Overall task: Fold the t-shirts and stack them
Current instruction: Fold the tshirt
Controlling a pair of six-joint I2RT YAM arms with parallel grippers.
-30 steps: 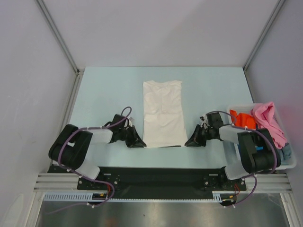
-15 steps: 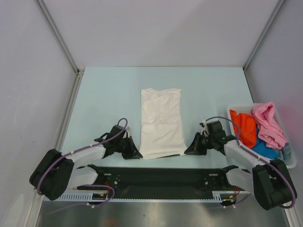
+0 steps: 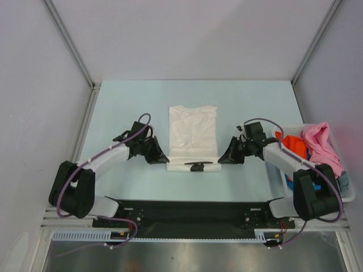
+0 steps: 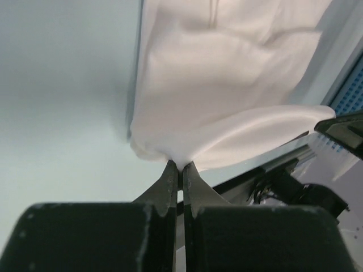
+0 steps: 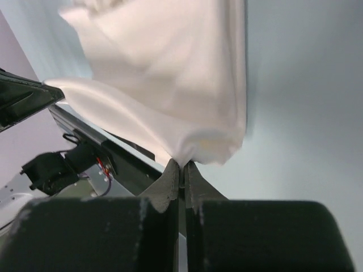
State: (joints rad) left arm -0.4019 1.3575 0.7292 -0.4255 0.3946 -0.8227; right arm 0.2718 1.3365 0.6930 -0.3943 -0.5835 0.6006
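A white t-shirt (image 3: 193, 127) lies lengthwise in the middle of the pale blue table. Its near end is raised off the table and doubled back, and a narrow strip with a small dark mark (image 3: 197, 165) shows at the near edge. My left gripper (image 3: 164, 159) is shut on the near left corner and my right gripper (image 3: 222, 159) on the near right corner. In the left wrist view the white t-shirt (image 4: 227, 85) bunches from the pinched left gripper (image 4: 181, 166). The right wrist view shows the white t-shirt (image 5: 164, 73) hanging from the right gripper (image 5: 182, 164). Pink (image 3: 320, 141) and orange (image 3: 294, 146) t-shirts lie in the bin.
A pale plastic bin (image 3: 349, 195) stands at the table's right edge beside the right arm. Metal frame posts (image 3: 71, 45) and side walls close in the table. The black base bar (image 3: 193, 212) runs along the near edge.
Both grippers first drew the shirt's near corners toward the near edge, then lifted them and carried them away from it. The near end of the white t-shirt now folds back over itself.
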